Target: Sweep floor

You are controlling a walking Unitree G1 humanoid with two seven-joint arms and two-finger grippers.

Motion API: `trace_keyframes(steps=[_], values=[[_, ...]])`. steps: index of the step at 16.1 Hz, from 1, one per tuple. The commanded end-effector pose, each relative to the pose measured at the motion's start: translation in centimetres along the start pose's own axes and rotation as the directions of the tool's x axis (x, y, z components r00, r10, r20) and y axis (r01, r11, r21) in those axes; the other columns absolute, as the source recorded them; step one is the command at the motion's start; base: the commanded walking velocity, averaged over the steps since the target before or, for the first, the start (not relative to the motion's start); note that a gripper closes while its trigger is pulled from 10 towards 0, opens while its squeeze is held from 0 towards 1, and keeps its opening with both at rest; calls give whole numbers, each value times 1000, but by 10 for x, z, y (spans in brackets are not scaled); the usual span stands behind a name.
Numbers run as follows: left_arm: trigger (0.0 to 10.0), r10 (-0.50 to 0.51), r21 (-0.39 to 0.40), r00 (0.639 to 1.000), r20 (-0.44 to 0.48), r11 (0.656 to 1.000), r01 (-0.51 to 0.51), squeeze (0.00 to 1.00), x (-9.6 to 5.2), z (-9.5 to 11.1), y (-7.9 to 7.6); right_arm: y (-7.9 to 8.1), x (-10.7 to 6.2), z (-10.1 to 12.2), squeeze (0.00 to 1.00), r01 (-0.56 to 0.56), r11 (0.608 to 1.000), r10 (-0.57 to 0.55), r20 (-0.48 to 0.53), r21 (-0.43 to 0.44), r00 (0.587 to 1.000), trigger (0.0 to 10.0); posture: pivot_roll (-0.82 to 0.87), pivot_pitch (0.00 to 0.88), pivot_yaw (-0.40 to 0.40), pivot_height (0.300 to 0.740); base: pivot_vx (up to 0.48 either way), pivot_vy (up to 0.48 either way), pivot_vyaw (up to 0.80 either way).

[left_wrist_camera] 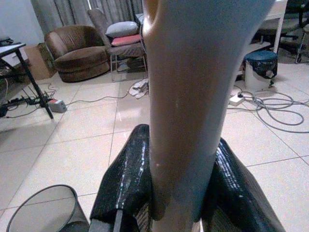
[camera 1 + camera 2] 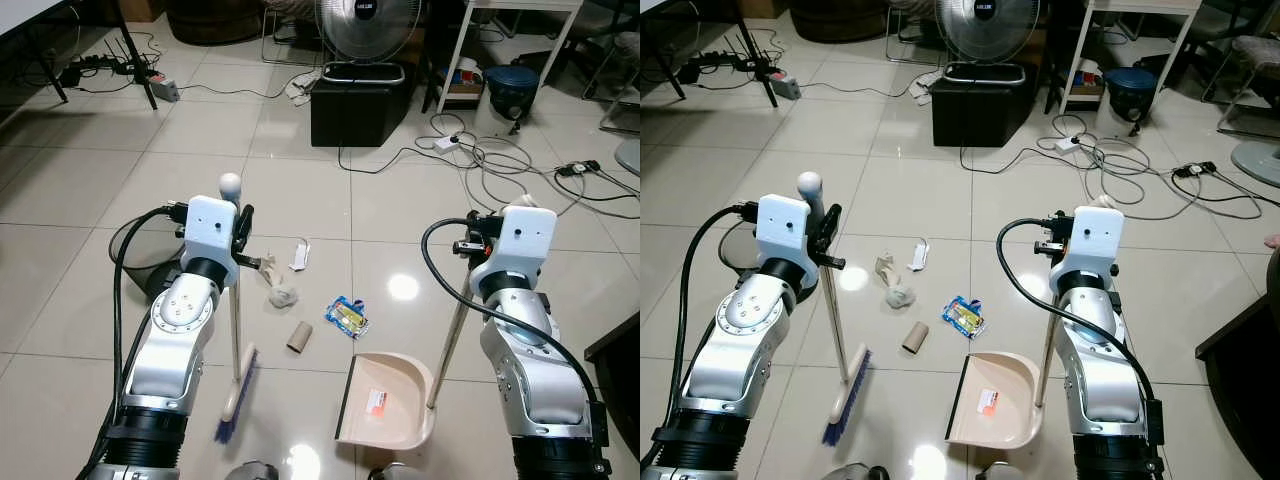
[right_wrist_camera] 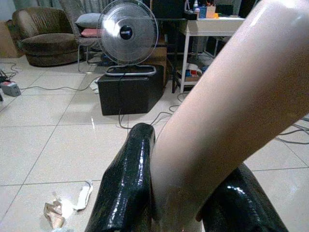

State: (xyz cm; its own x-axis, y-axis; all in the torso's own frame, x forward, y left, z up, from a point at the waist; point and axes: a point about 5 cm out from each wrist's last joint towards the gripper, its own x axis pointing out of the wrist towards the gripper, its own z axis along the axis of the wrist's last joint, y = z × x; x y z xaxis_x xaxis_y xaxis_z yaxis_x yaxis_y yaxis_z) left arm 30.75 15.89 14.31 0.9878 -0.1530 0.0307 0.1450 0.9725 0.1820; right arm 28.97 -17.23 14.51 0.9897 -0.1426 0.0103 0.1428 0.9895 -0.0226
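Observation:
My left gripper (image 2: 241, 236) is shut on the beige handle of a broom (image 2: 236, 330). The broom stands nearly upright, its blue bristles (image 2: 238, 402) on the tiles. In the left wrist view the black fingers (image 1: 126, 176) clamp the handle. My right gripper (image 2: 478, 238) is shut on the slanted handle of a beige dustpan (image 2: 390, 400), which rests on the floor in front of me. Between the two tools lies litter: crumpled paper (image 2: 283, 295), a cardboard roll (image 2: 299, 338), a blue and yellow wrapper (image 2: 347, 316) and a white strip (image 2: 300, 254).
A black box (image 2: 358, 105) with a fan (image 2: 367, 25) on it stands ahead. Cables and a power strip (image 2: 500, 160) trail across the tiles to the right. A dark wire bin (image 1: 41, 210) sits behind my left arm. Dark furniture (image 2: 622, 360) edges the right side.

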Motion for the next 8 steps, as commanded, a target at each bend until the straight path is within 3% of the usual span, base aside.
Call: trace_keyframes(steps=[1,5,6,7,8], values=[[10000,-4,17,999,34,1000,3,0,2,8,0,-3,0,6,0,13,1000,-13,23,-2,1000,10000,-162,45,16,740,0,0,0],[10000,-4,17,999,34,1000,3,0,2,8,0,-3,0,6,0,13,1000,-13,23,-2,1000,10000,-162,45,16,740,0,0,0],[10000,-5,17,999,34,1000,4,0,2,8,0,-2,-1,5,0,11,1000,-11,20,-3,1000,10000,0,0,0,740,0,0,0],[10000,-13,16,998,65,1000,12,0,0,9,-1,-4,0,5,0,16,1000,-15,26,-17,1000,10000,-168,31,6,740,0,0,0],[10000,-18,15,997,79,1000,17,0,-1,10,-2,-5,1,6,0,18,1000,-18,29,-23,999,10000,-167,30,6,740,0,0,0]])
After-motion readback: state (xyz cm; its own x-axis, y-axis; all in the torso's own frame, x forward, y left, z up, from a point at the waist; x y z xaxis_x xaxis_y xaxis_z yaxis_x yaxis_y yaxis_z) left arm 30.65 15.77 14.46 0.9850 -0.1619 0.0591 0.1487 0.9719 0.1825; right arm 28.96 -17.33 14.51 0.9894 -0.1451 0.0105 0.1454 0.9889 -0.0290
